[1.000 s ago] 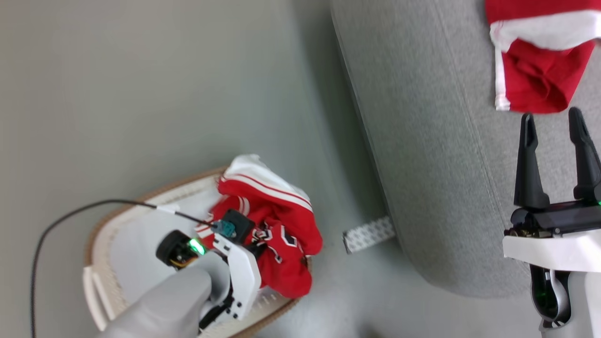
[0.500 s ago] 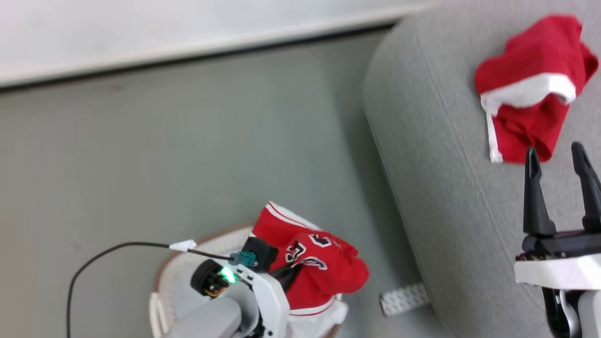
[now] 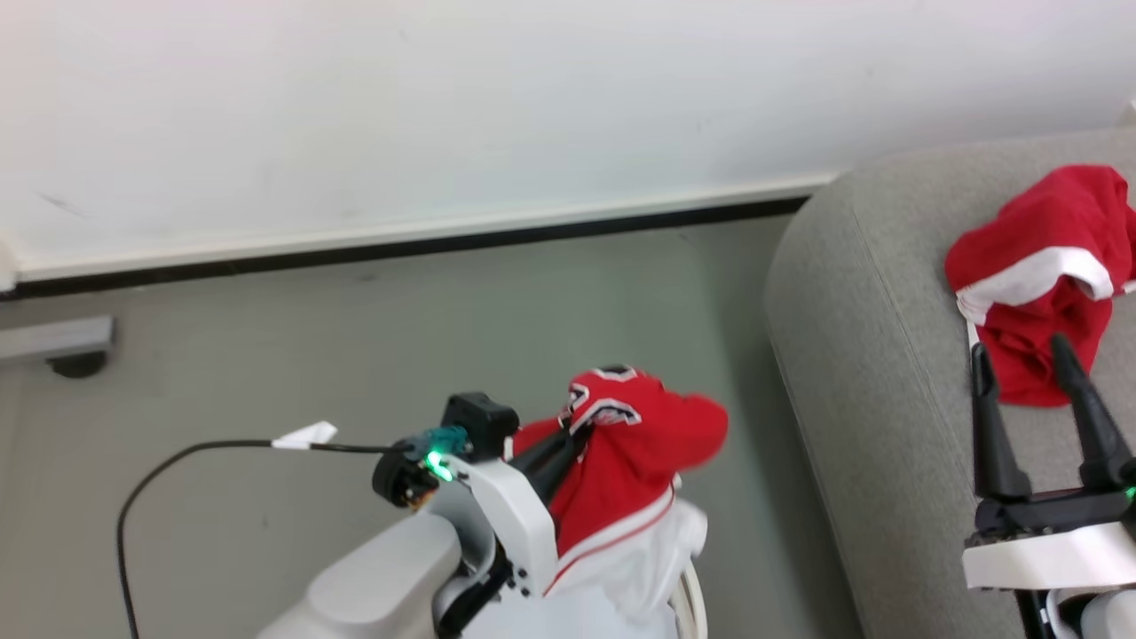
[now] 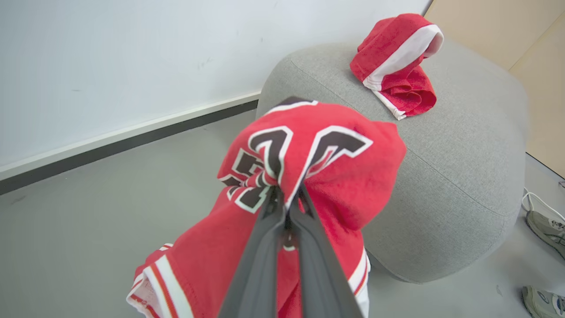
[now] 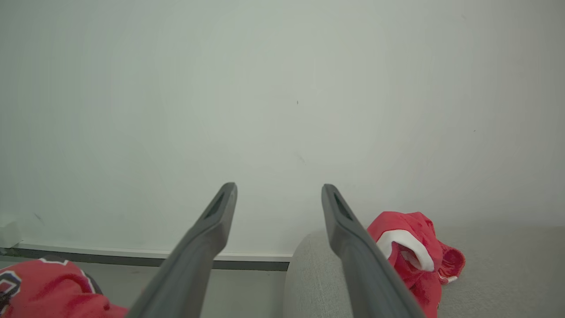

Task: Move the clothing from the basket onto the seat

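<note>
My left gripper (image 3: 568, 439) is shut on a red jersey with black-and-white lettering (image 3: 643, 435), held up in the air over the floor. Its white-striped hem (image 3: 652, 550) hangs down. In the left wrist view the fingers (image 4: 269, 247) pinch a fold of the jersey (image 4: 309, 150). A white curved edge of the basket (image 3: 690, 603) peeks in at the bottom. The grey sofa (image 3: 870, 373) stands to the right with another red and white garment (image 3: 1034, 284) on it. My right gripper (image 3: 1019, 348) is open and empty over the sofa, just below that garment (image 5: 415, 256).
A white wall and dark baseboard (image 3: 444, 244) run behind the grey floor. A black cable (image 3: 177, 457) trails from my left wrist. A grey metal foot (image 3: 53, 342) sits at far left. Shoes (image 4: 545, 225) lie on the floor beside the sofa.
The head camera has tilted up, showing the wall. My left gripper has lifted the lettered jersey up out of the basket and toward the sofa. The right gripper stays open.
</note>
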Controlling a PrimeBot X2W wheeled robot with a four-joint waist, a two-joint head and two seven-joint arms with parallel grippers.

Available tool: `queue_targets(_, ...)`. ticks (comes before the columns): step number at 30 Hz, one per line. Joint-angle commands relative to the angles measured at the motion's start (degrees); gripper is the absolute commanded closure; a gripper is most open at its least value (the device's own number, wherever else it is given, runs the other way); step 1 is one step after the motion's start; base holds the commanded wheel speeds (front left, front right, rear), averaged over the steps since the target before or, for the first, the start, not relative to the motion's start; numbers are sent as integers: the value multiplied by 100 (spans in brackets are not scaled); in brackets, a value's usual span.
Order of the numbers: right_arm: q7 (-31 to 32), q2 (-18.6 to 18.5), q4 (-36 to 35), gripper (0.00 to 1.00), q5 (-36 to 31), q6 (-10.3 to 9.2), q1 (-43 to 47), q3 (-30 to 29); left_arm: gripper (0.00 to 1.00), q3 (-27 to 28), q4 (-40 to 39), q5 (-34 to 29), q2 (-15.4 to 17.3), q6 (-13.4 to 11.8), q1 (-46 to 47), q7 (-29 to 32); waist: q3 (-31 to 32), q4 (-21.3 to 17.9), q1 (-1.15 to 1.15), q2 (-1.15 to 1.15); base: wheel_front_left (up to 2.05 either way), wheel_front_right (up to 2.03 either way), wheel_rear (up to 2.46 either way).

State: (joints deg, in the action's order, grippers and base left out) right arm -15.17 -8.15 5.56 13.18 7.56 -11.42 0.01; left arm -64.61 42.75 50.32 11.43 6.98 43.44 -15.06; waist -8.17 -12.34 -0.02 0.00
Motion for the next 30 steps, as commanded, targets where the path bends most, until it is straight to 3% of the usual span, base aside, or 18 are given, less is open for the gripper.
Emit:
queue_targets(1,4,-20,49,0,33,-15,107,62,100,140,-197,-141,107,-60,-11,-12,187,139,2,0,0,0,0)
queue_targets(9,4,55,282,0,251,-15,330,403,100,750,-1339,-468,504,-404,67,-13,596,364,2,0,0,0,0)
queue_targets(24,4,183,467,0,389,-15,364,1052,100,1176,-2603,-399,903,-1033,401,248,901,578,2,0,0,0,0)
queue_targets(30,4,139,473,0,417,-15,282,1213,100,1180,-2778,-347,970,-1150,263,290,917,599,2,0,0,0,0)
